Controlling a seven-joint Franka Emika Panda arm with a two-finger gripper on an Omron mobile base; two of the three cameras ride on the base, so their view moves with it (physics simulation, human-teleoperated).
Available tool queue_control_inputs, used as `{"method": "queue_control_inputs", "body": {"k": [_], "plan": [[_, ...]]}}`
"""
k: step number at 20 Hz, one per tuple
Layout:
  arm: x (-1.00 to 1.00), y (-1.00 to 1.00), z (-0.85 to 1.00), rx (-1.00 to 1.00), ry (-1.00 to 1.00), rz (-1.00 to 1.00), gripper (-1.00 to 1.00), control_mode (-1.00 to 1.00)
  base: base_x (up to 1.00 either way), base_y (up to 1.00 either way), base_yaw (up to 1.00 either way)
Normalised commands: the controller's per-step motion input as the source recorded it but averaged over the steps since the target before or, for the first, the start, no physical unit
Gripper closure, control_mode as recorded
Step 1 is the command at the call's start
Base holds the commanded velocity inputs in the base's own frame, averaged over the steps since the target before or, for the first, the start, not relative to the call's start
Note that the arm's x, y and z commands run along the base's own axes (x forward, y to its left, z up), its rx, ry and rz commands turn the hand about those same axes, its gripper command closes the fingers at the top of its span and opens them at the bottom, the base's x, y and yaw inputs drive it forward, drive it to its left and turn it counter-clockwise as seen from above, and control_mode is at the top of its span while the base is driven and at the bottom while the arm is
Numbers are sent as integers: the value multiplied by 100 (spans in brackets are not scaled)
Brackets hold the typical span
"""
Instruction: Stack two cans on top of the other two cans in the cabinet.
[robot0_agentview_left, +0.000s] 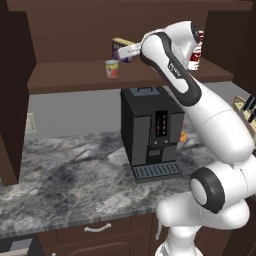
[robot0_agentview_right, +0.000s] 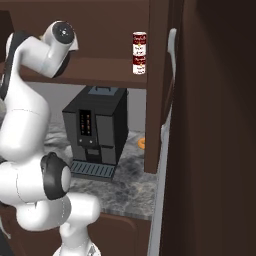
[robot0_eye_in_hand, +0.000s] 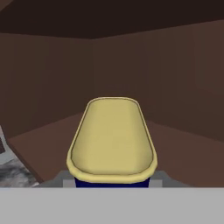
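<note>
Jaws clamped on the blue boxy tin (robot0_agentview_left: 121, 50), upper centre: rigid, light-looking, slick-sided, so pinching its flat sides seems safest.

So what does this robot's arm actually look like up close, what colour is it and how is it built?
The arm is glossy white, made of thick rounded segments like fat tubes. Dark, almost black bands and round caps mark the joints. One upper segment carries a black strip with small pale lettering, too small to read. No loose cables show. The gripper itself is pale too, its fingers clamped on the blue tin.
</note>
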Motion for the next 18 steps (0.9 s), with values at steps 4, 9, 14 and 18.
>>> {"method": "queue_control_inputs", "body": {"k": [4,9,14,18], "plan": [[11,12,-6,-6,4,0,100,-100,0,0,0],[11,4,0,-4,3,2,100,-100,0,0,0],[10,0,-3,-5,4,4,100,-100,0,0,0],[7,0,-1,-2,2,4,100,-100,0,0,0]]}}
